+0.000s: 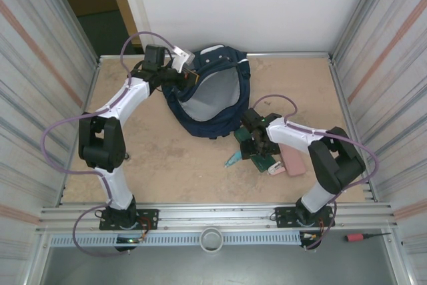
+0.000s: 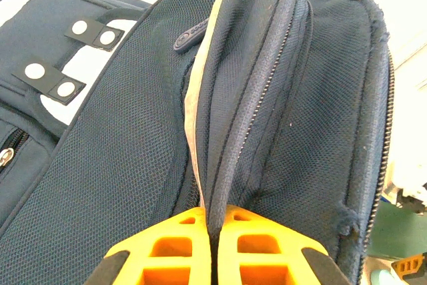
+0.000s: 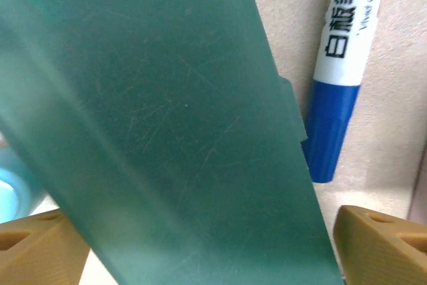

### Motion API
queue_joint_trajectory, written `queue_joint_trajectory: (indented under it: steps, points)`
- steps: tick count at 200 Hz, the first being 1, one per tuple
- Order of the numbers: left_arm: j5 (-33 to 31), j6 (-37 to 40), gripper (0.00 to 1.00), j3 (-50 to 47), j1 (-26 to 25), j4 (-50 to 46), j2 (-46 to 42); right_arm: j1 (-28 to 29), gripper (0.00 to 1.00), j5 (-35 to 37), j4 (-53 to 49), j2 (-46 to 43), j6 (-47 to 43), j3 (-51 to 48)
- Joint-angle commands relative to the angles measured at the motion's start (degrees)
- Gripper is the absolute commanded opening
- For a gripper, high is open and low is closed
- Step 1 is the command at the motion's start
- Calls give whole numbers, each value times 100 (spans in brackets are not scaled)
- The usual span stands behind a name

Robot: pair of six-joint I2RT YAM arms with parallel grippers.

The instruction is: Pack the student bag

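- The left gripper (image 2: 212,235), at ten o'clock on the table, is clamped shut on a rim fold of the student bag (image 1: 200,119). If the fabric slips, the mouth likely sags closed.
- One student bag lies at twelve o'clock, its mouth gaping toward six.
- The right gripper (image 3: 207,251), at four o'clock from the bag, stands open astride one green case (image 3: 167,111). An off-centre squeeze could skid it.
- One blue-capped marker (image 3: 337,98), at the case's three o'clock, may get knocked.
- One pink block (image 1: 292,162) lies nearby.

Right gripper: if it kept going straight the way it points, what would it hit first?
Most likely the green case, lying ahead between the spread fingers of the right gripper; how near is unclear. The blue marker lies aside.
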Motion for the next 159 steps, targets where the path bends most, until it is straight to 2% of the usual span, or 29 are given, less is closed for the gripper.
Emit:
queue_joint_trajectory:
  steps: [1,44,87,159]
  points:
    - [301,1,1,122,22,386,-224,-27,85,-59,47,186,-105,-67]
    - [262,52,1,101,4,378,-202,-3,71,-174,115,271,-187,-58]
    - [200,76,2,94,-5,351,-184,-2,57,-235,38,0,-321,-37]
    - [154,-143,1,259,-7,353,-154,-524,44,-818,-693,-1606,-296,194]
